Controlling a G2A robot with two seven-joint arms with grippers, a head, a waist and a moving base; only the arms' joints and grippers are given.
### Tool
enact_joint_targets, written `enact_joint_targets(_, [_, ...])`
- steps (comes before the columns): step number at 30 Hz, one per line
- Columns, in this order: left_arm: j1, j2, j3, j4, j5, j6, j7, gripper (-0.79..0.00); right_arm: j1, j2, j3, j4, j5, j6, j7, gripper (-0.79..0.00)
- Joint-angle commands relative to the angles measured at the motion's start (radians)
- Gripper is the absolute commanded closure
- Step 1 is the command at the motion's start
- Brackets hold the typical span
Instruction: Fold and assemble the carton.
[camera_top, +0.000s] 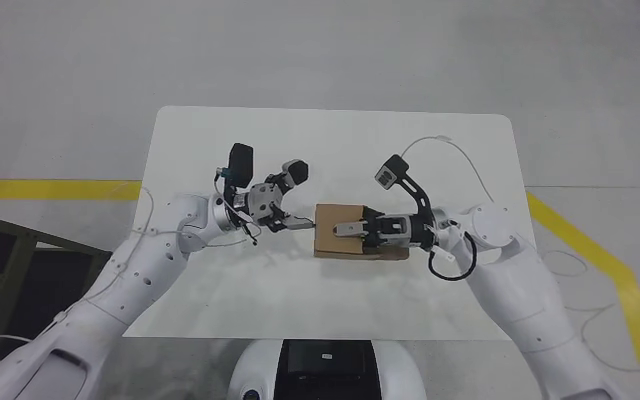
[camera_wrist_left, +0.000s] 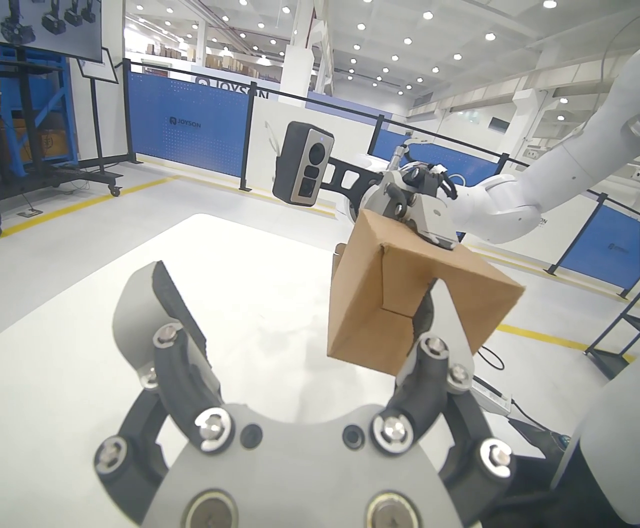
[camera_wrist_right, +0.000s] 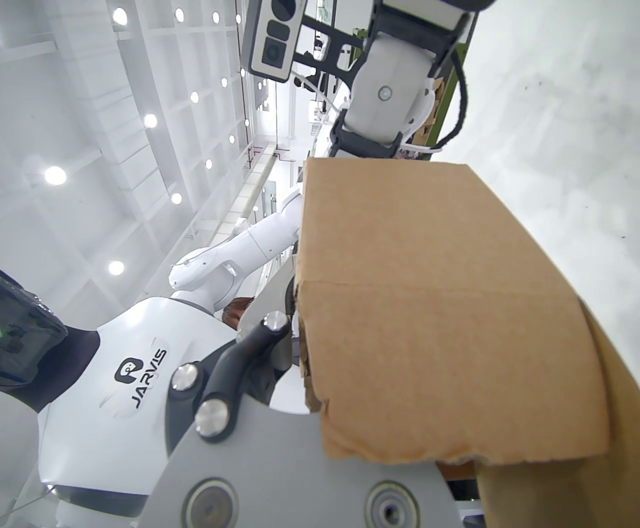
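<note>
Top view: brown cardboard carton is held tilted over centre of white rectangular table, clamped at one end by right gripper, w/ left gripper spread wide apart just beside opposite end, nothing gripped.

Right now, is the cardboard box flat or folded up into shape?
Folded up: the box has raised sides and a hollow end facing the left gripper. The right gripper holds it.
</note>
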Motion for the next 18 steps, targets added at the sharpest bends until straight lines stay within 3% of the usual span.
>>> enact_joint_targets(1, [0.008, 0.005, -0.015, 0.008, 0.011, 0.0, 0.003, -0.785, 0.007, -0.001, -0.006, 0.025, -0.014, 0.003, -0.006, 0.0])
enact_joint_targets(10, [0.05, 0.03, -0.054, -0.024, 0.159, 0.0, 0.043, -0.785, 0.066, -0.018, -0.056, 0.18, -0.046, -0.037, -0.01, 0.0])
enact_joint_targets(18, [0.069, 0.062, -0.017, -0.046, 0.308, 0.0, 0.106, -0.785, 0.138, -0.049, -0.137, 0.345, -0.063, -0.09, -0.004, 0.0])
